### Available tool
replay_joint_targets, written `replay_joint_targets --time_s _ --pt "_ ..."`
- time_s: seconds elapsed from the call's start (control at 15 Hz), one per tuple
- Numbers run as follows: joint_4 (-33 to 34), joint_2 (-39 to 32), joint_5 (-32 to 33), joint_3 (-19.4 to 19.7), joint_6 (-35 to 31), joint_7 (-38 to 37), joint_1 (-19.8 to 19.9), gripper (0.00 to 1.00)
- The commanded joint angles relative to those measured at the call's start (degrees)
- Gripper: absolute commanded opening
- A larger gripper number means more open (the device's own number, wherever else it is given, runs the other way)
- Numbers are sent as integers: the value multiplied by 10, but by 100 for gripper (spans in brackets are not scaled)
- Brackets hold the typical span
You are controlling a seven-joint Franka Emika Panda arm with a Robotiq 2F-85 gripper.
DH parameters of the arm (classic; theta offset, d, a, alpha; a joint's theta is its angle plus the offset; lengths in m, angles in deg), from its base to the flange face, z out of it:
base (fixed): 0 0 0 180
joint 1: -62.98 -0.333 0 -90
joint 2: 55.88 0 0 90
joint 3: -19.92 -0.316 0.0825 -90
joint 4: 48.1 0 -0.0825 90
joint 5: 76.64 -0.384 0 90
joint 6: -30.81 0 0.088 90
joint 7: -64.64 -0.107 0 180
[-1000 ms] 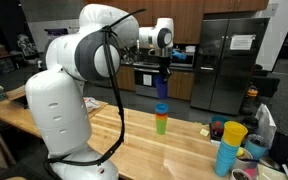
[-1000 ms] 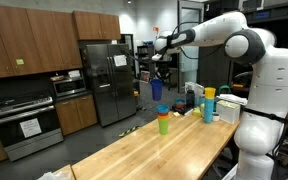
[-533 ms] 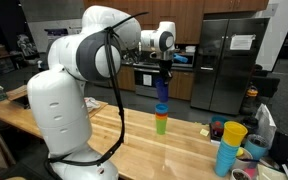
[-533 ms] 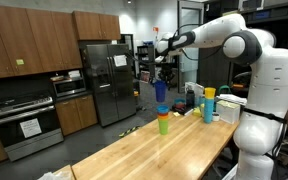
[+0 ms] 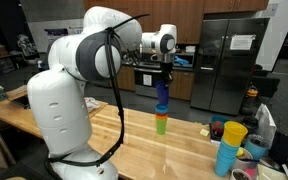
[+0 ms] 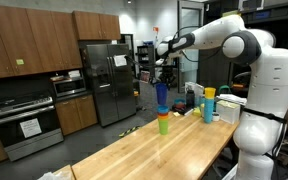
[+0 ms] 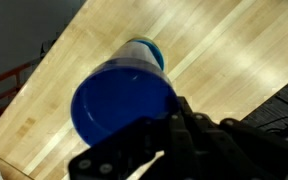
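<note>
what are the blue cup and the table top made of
blue cup: probably plastic, smooth and slightly glossy, judging by the even saturated colour and the soft sheen along its rim. table top: wood, butcher-block style with a satin finish; it shows long pale strips with visible grain and broad bands of glare.

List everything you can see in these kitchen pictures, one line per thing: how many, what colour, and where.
blue cup: one, blue, gripped at its rim directly over the cup stack
cup stack: one, light blue over orange over green, on the table
second cup stack: one, yellow cup on light blue cups, near the table's edge
table: one, light wood, under the arm
fridge: one, steel, against the wall
oven: one, steel, below the cabinets
cabinets: several, brown wood, on the wall
robot arm: one, white, standing at the table
gripper: one, black, shut on the blue cup's rim
</note>
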Motion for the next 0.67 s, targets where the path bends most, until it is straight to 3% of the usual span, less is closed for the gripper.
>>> replay_joint_targets --time_s 0.0,0.6 --pt "-8 9 -4 3 3 14 7 1" --pt "-28 16 0 10 -2 21 15 1"
